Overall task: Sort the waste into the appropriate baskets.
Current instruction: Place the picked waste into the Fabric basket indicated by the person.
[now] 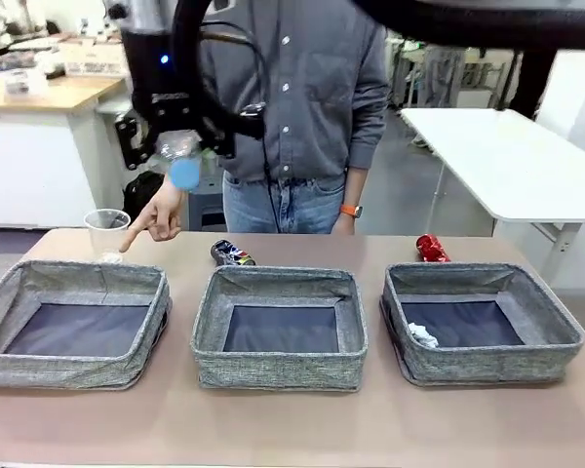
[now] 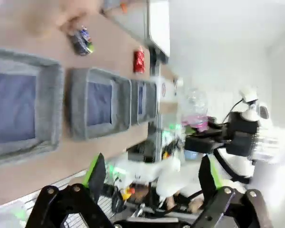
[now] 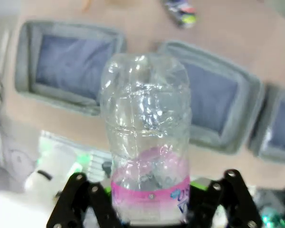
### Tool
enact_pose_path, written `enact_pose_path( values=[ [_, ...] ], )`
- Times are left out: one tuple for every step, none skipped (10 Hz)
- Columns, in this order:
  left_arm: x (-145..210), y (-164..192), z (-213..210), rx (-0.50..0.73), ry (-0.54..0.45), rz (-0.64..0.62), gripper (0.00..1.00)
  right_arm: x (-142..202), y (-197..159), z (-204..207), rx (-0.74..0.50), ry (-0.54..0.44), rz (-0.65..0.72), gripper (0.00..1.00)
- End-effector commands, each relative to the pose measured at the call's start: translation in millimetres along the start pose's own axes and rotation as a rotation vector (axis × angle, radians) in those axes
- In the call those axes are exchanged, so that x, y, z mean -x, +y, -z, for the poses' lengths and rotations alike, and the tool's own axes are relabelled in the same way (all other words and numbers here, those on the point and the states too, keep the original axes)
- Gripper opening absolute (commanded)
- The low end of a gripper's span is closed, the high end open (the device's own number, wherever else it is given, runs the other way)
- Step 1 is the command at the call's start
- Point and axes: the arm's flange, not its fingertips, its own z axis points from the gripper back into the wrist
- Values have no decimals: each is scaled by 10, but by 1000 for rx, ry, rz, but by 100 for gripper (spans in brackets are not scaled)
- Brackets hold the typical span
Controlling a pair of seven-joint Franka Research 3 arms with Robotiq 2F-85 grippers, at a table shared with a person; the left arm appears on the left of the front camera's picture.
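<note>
Hanging over the left half of the bench (image 1: 292,429), clear bottle (image 3: 145,128) lies roughly level: blue cap (image 1: 183,175) toward the robot's side, base toward the person (image 1: 292,97). Right claw (image 3: 153,199) clamped at its pink label (image 3: 149,183); left claw (image 2: 152,166) apart

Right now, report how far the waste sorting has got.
Done: the white paper wad lies in the right basket. In hand: the right pincer grips the plastic bottle. Left: the plastic cup, dark can and red can sit on the table.

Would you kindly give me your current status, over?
Left gripper open. Right gripper shut on bottle, high above table. Person's hand pointing behind left basket.
</note>
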Motion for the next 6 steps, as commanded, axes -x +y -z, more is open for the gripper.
enact_pose_path(
  values=[
    [288, 177, -359, 2, 4, -99, 100, -447, 420, -135, -27, -97, -223, 0],
    [403, 361, -504, 30, 158, -137, 100, -509, 645, 72, -69, -167, -350, 0],
    [459, 509, -578, 30, 309, -178, 100, -508, 759, 190, -139, -110, -448, 0],
    [411, 565, -595, 88, 297, -176, 100, -566, 671, 224, -14, 157, -306, 0],
    [519, 451, -595, 33, 128, -151, 100, -238, 634, 345, -56, -118, -343, 0],
    [519, 451, -595, 33, 128, -151, 100, -238, 634, 345, -56, -118, -343, 0]
  ],
)
